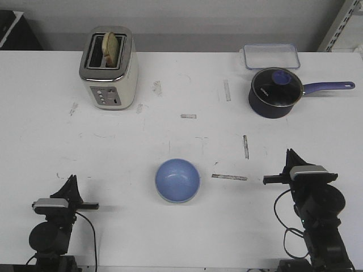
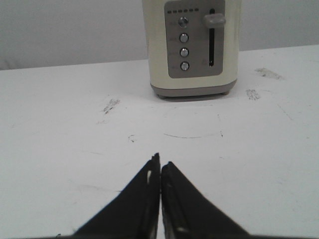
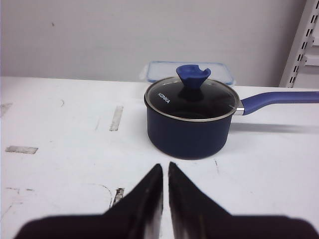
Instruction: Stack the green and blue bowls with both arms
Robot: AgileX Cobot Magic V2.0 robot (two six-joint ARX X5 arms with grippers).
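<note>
On the scuffed white counter (image 1: pixel 181 238), a glossy light periwinkle-blue round bowl (image 1: pixel 177 180) sits between the two black arms, well apart from the clenched, empty left tool (image 2: pixel 160 172) and right tool (image 3: pixel 165 172); no green bowl shows separately.

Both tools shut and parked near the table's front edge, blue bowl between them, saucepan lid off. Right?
Not quite: the saucepan has its glass lid on, blue knob on top, as the right wrist view shows clearly. The rest holds: the left tool and right tool are shut and hold nothing, and the front view shows the blue bowl on the table between them.
</note>
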